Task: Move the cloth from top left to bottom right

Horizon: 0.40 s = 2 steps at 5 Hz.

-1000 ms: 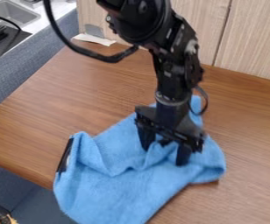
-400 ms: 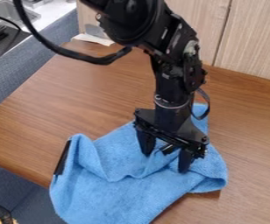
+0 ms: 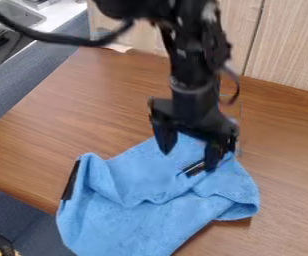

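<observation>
Higher than in the earlier frame, the hand [image 3: 189, 159] hangs above the blue cloth [image 3: 150, 220], 2 fingers wide apart, gripping nothing; the cloth overhangs the bench [image 3: 83, 110].

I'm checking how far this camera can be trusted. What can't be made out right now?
All in the camera view:
Cloth: its lowest part is cut off by the bottom edge.
Cloth behind the tool: partly hidden by it; contact can't be told.
Small dark piece beside the tool's tip: too small to identify.
Pale scrap: partly hidden by the black cable.
</observation>
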Available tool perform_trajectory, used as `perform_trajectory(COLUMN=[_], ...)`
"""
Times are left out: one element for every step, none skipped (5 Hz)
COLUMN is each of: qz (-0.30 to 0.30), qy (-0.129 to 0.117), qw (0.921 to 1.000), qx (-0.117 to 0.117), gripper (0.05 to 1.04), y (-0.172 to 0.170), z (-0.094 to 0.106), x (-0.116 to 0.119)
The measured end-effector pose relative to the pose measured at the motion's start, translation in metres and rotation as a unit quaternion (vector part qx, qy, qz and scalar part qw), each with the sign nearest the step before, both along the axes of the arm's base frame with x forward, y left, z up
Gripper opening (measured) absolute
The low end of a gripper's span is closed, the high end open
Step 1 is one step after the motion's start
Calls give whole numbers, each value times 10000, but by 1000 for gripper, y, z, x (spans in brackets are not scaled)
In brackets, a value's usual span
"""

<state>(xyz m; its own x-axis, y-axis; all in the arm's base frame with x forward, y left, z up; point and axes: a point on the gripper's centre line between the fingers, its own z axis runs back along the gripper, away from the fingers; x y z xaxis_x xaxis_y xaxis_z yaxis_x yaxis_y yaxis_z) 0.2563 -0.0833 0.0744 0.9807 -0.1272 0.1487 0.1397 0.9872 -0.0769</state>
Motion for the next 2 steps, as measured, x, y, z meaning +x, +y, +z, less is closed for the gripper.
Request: perform_trajectory(qz=[233, 447], qy=[-265, -391], qw=[9992, 9979], qx=[-168, -245], gripper=[999, 999], y=[13, 33], z=[31, 49], x=[-3, -8])
